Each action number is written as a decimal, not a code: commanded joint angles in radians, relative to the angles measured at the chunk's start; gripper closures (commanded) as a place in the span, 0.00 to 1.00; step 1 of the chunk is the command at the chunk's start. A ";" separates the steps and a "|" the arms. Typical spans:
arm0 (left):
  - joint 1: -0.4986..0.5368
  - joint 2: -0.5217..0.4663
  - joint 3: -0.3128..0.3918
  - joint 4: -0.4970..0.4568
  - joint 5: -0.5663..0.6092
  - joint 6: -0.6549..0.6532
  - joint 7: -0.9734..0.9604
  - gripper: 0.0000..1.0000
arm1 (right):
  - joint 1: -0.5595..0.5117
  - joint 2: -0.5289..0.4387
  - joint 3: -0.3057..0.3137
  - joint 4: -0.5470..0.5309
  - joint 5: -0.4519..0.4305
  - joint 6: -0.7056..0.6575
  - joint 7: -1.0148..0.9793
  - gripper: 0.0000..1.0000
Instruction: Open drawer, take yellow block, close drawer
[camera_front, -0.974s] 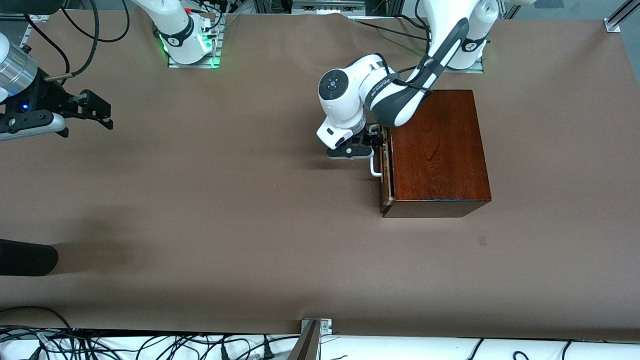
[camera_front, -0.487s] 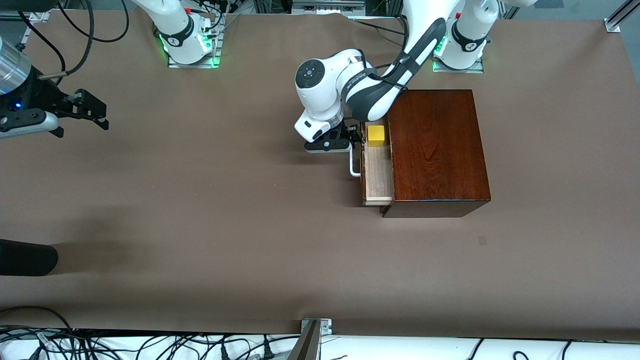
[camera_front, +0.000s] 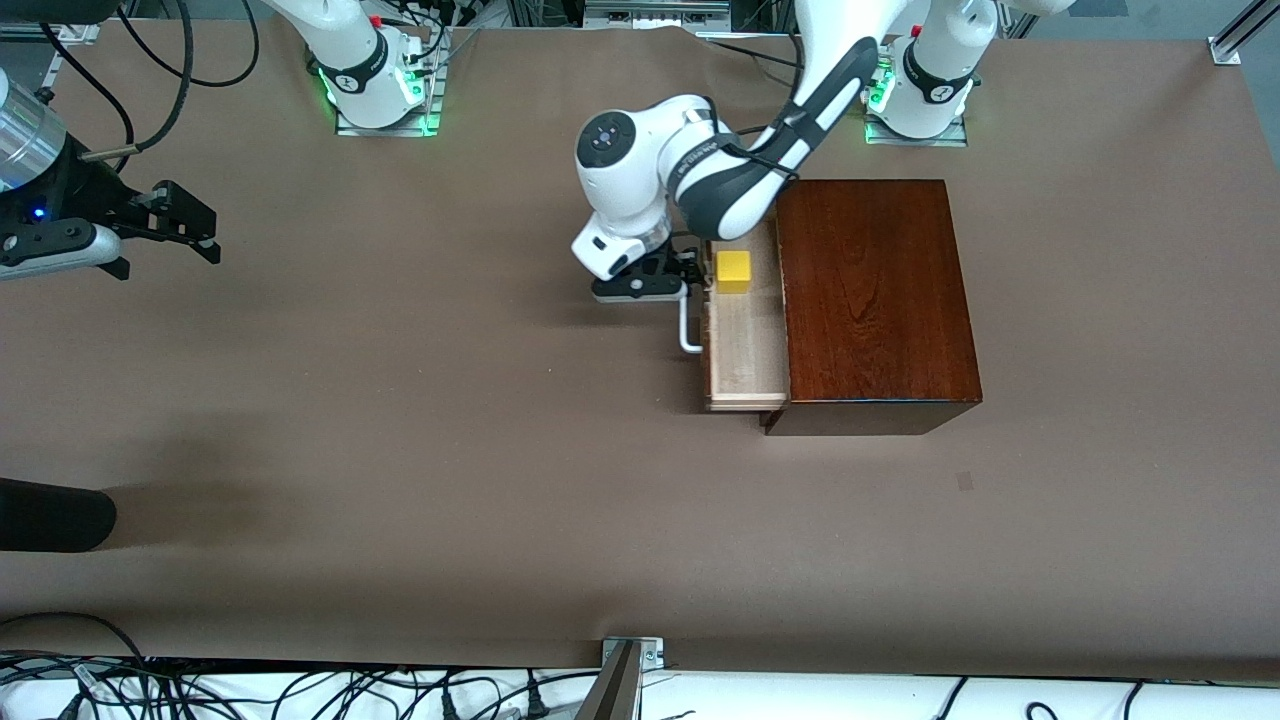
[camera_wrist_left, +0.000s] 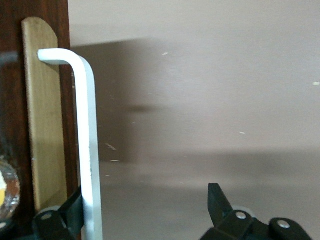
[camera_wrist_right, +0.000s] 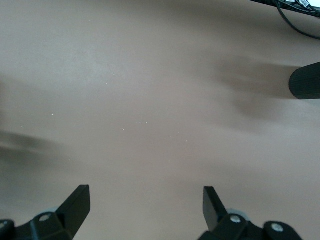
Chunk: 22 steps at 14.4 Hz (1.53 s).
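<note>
The drawer (camera_front: 745, 350) stands pulled partway out of the reddish-brown box (camera_front: 870, 300), toward the right arm's end of the table. The yellow block (camera_front: 733, 271) sits in the drawer's tray, at the end farther from the front camera. My left gripper (camera_front: 690, 275) is open at the white handle (camera_front: 686, 330), with one finger hooked between the handle and the drawer front. The left wrist view shows the handle (camera_wrist_left: 87, 125) against that finger (camera_wrist_left: 70, 212), with the left gripper (camera_wrist_left: 145, 205) wide open. My right gripper (camera_front: 195, 225) waits open and empty over bare table at the right arm's end (camera_wrist_right: 145, 200).
A dark cylinder (camera_front: 50, 515) lies at the table's edge at the right arm's end, nearer the front camera; it also shows in the right wrist view (camera_wrist_right: 306, 82). Cables run along the table's edges. Brown tabletop (camera_front: 450, 420) spreads between the arms.
The left gripper has drawn the drawer out by its handle toward the right arm's end, and the yellow block has come into view. The right gripper has barely shifted.
</note>
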 joint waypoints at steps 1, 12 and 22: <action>-0.022 0.055 -0.011 0.069 -0.031 0.030 -0.019 0.00 | -0.001 0.016 0.000 0.026 0.005 -0.003 -0.010 0.00; 0.045 -0.112 -0.013 0.158 -0.136 -0.154 0.034 0.00 | -0.004 0.068 -0.004 0.028 0.001 0.047 -0.010 0.00; 0.480 -0.334 0.027 0.219 -0.257 -0.556 0.692 0.00 | 0.119 0.111 0.137 0.035 0.030 -0.002 -0.169 0.00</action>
